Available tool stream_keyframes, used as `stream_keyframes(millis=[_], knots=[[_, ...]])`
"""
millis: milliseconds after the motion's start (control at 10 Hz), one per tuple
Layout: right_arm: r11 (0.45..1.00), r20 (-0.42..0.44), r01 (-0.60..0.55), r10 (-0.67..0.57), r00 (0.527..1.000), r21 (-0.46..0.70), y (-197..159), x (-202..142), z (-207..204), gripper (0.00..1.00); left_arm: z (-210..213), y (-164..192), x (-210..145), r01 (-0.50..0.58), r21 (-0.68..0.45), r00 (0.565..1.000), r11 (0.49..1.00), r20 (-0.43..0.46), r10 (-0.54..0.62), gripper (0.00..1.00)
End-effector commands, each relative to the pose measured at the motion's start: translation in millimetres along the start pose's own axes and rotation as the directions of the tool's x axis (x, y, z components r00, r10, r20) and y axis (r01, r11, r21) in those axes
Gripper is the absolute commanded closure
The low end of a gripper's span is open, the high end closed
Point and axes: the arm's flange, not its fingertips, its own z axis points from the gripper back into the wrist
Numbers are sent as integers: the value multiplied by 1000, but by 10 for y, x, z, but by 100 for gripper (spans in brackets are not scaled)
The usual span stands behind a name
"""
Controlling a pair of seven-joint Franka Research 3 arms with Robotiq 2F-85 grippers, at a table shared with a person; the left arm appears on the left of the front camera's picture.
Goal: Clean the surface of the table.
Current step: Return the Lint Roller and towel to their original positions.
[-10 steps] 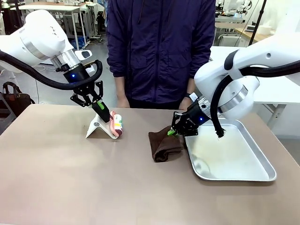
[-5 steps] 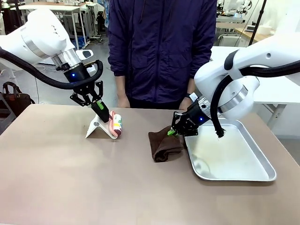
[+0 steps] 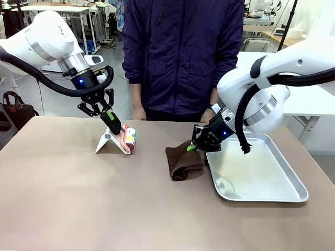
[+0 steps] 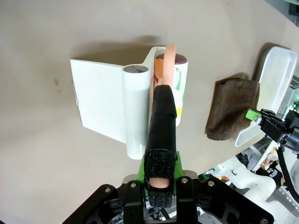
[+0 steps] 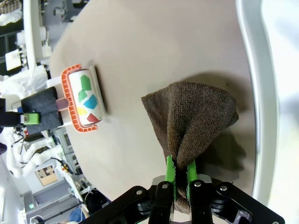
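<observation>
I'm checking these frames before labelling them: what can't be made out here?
- Front view: how the left gripper holds the lint roller; its fingers cover the handle.
- Right wrist view: the brown cloth fold pinched inside the right gripper.
- Left wrist view: the tray, cut off by the edge.

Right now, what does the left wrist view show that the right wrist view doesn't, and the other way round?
Left wrist view: the left gripper looks shut on the lint roller's handle, and beside it a white stand sits on the table.
Right wrist view: the right gripper pinches the brown cloth close up, with the weave clear, and the lint roller shows its coloured pattern in an orange frame.
Both: the taupe table, the brown cloth, the lint roller and the silver tray's rim.
</observation>
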Motion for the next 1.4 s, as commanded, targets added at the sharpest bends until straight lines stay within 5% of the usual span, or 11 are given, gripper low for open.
stream_keyframes(millis=[0,400,500,600,700,900,1000,1100,1300], knots=[[1000,20,1,-1,1000,0,18,-16,-7,89,21,116,102,24,27,1000,999,-12,-24,78],[1000,20,1,-1,1000,0,18,-16,-7,89,-14,152,114,9,37,1000,999,-6,-9,76],[1000,0,0,0,1000,0,0,0,0,53,-20,158,114,14,37,1000,999,-10,-13,22],[1000,-4,-16,16,1000,-2,-6,-1,4,34,-27,163,113,14,45,1000,999,-13,-13,19],[1000,-7,-17,17,1000,2,-7,3,10,0,-18,179,108,12,48,1000,999,-11,-11,0],[999,-17,-24,24,1000,29,-12,10,20,0,19,196,88,8,43,1000,999,2,-8,0],[999,-22,-30,31,999,41,-14,8,30,9,32,206,71,3,41,1000,999,12,-4,0],[998,-19,-37,38,999,42,-20,6,59,0,39,218,57,3,33,1000,999,14,-3,0],[998,-10,-59,59,998,6,-33,9,183,0,98,270,-40,13,0,999,1000,41,-13,0]])
